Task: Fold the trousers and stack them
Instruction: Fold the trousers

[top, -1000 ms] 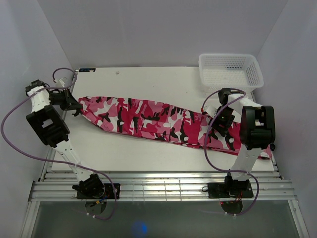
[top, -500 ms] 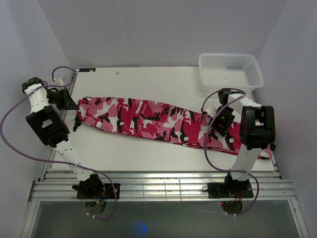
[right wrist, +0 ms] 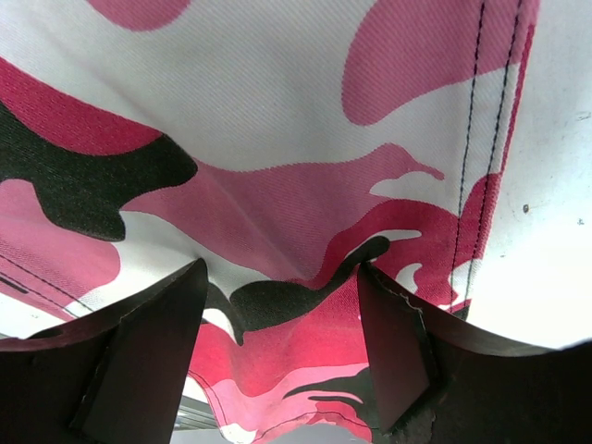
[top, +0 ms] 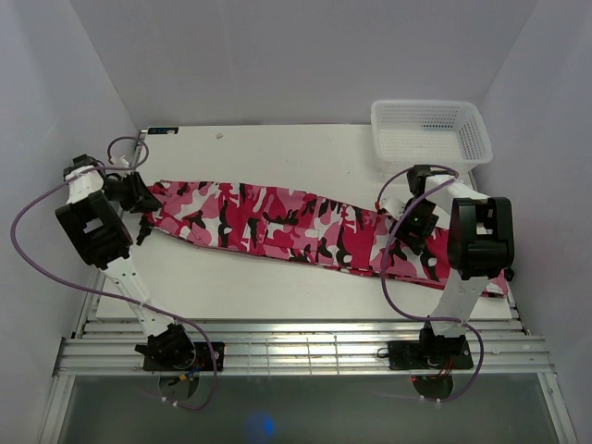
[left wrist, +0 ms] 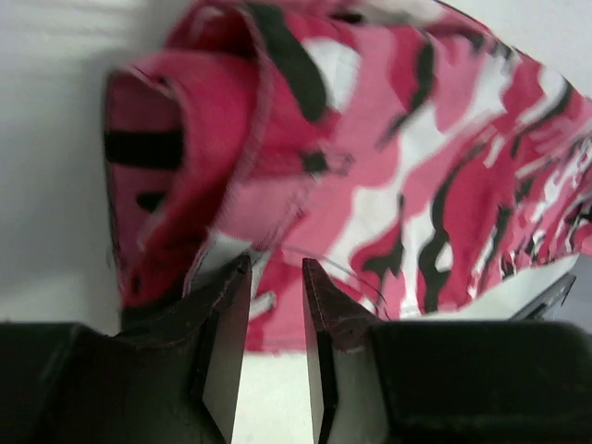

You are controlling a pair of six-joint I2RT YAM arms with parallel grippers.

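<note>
the left claw is slightly parted at one end of the trousers, with the cloth's folded edge just ahead of its tips and bare white table showing in the gap. the right claw is spread wide, tips down on the other end, a stitched edge to one side of it. beyond it a mesh basket sits in the far corner, and white walls stand close outside both claws.

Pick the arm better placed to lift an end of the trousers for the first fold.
Left, probably. The left gripper sits with jaws slightly apart right at the left-end edge of the trousers, where there is cloth to pinch. The right gripper is wide open over flat cloth, short of the right end.
</note>
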